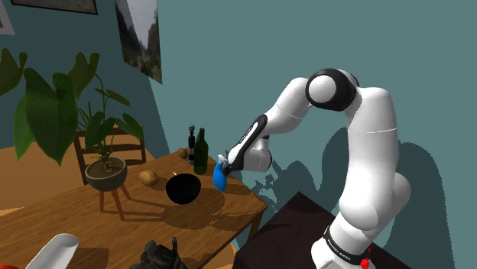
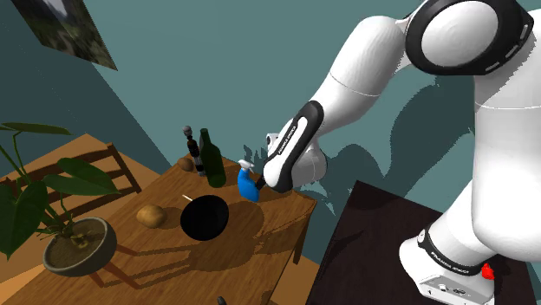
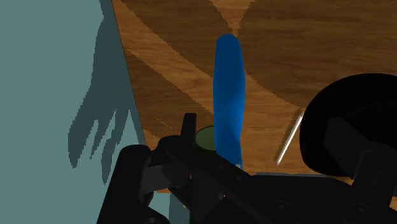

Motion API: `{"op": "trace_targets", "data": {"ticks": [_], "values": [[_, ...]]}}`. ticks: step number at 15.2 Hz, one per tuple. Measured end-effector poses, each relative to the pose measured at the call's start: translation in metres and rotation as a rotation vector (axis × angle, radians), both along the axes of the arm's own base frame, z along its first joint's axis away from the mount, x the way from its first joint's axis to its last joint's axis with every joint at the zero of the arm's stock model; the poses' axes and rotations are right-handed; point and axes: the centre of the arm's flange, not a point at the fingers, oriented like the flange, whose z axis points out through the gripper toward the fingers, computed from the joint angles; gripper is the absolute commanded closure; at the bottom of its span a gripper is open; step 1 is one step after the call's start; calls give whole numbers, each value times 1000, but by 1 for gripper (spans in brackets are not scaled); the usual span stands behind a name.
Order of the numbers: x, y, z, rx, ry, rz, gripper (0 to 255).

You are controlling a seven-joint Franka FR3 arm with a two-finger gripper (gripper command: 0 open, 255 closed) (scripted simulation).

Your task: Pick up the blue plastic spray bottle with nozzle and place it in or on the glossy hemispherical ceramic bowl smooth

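The blue spray bottle [image 1: 219, 179] with a white nozzle hangs tilted over the wooden table's near corner, beside the teal wall. My black gripper [image 1: 227, 163] is shut on its upper end. In the second exterior view the blue spray bottle [image 2: 249, 185] sits right at the gripper [image 2: 260, 184]. From the wrist, the bottle [image 3: 229, 89] stretches away from the gripper [image 3: 207, 145] over the wood. The bowl [image 1: 183, 189] is glossy black and rests on the table just to the shoulder view's left of the bottle. That bowl [image 2: 205, 217] [image 3: 350, 127] has a thin white stick [image 3: 287, 140] at its rim.
A green bottle [image 1: 200, 151] and a smaller dark bottle [image 1: 191, 139] stand by the wall behind the spray bottle. A potato [image 1: 148, 178] lies beside the bowl. A potted plant [image 1: 105, 174] and a chair stand farther left. The table edge [image 1: 248, 222] drops off near the dark stand.
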Motion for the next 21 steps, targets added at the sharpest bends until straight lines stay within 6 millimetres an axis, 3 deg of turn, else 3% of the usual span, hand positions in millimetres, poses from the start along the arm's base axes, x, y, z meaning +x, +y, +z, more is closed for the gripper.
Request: {"op": "trace_targets", "data": {"ticks": [5, 11, 19, 20, 21], "values": [[37, -4, -47, -5, -50, -12, 0], [52, -5, -82, -6, -56, -14, 0], [57, -5, -89, -6, -56, -14, 0], [57, -5, -89, -6, -56, -14, 255], [57, -5, -89, -6, -56, -14, 255]]}}
